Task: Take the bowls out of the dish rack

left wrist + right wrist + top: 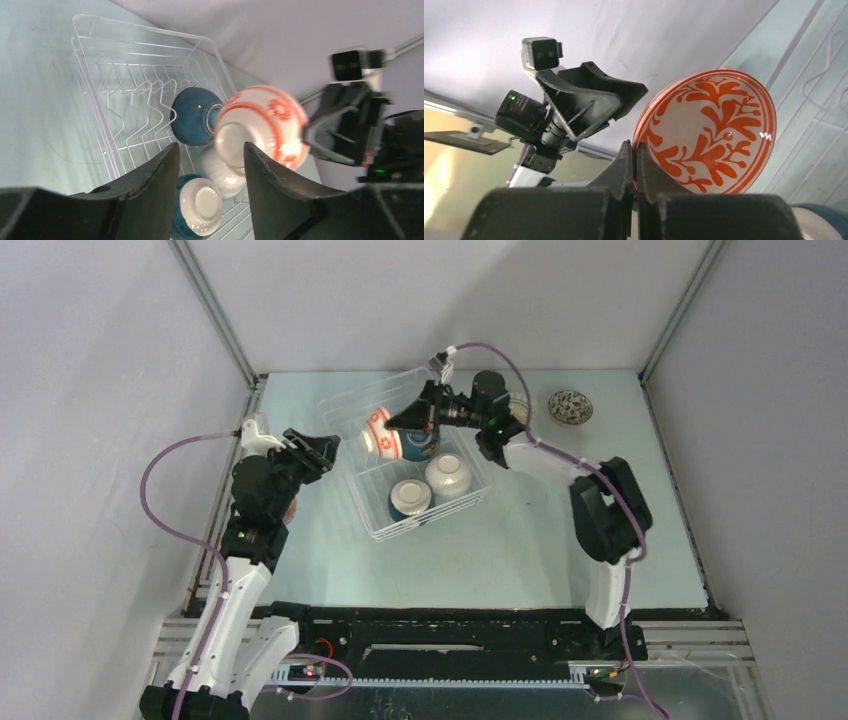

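Red-patterned bowl [381,433] is lifted above far half of dish rack [350,420], tipped on edge. Right tool [400,424] pinches its rim, fingers closed on it. Left tool [318,450] empty, fingers standing apart, near rack's left edge, facing bowl but apart from it. Rack's left part: bare tines. Right part: dark teal bowl [420,445] and two other bowls [409,498], all foot-up. Speckled bowl [570,407] on bench [560,530], far right; open bench right of rack.
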Available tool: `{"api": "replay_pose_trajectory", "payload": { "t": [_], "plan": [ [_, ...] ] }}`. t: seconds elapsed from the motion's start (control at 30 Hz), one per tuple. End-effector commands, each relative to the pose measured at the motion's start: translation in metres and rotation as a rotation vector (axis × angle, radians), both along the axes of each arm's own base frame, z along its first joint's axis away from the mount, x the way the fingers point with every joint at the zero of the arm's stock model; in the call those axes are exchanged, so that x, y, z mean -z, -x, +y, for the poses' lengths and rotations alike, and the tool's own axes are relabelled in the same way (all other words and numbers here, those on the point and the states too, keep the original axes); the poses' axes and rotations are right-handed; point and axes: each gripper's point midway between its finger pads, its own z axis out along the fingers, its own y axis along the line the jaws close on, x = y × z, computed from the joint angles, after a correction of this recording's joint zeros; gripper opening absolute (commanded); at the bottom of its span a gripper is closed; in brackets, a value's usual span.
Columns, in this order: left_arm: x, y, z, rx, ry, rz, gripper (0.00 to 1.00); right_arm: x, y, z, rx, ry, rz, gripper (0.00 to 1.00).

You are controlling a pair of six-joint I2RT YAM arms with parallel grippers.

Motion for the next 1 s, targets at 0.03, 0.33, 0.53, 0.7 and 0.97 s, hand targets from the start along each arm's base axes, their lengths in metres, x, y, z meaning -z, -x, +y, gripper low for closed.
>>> {"api": "replay_pose_trajectory", "payload": {
  "t": [0.03,0.33,0.53,0.7,0.97],
  "plan": [
    [0.007,0.002,0.005,-0.017,-0.022,0.001,0.56,-0.047,0.003,-0.044,0.178,0.151,-0.282,0.00],
    [0.016,0.001,-0.005,0.045,-0.036,0.028,0.56,-0.001,-0.050,-0.192,0.828,0.789,-0.330,0.00],
    [0.020,-0.001,-0.014,0.082,-0.037,0.047,0.55,0.037,-0.055,-0.295,1.084,1.215,-0.286,0.00],
    [0.020,-0.001,-0.022,0.092,-0.063,0.042,0.55,0.061,-0.058,-0.341,1.142,1.410,-0.234,0.00],
    [0.019,-0.005,-0.038,0.131,-0.083,0.053,0.56,0.101,-0.077,-0.367,1.122,1.506,-0.124,0.00]
  ]
}}
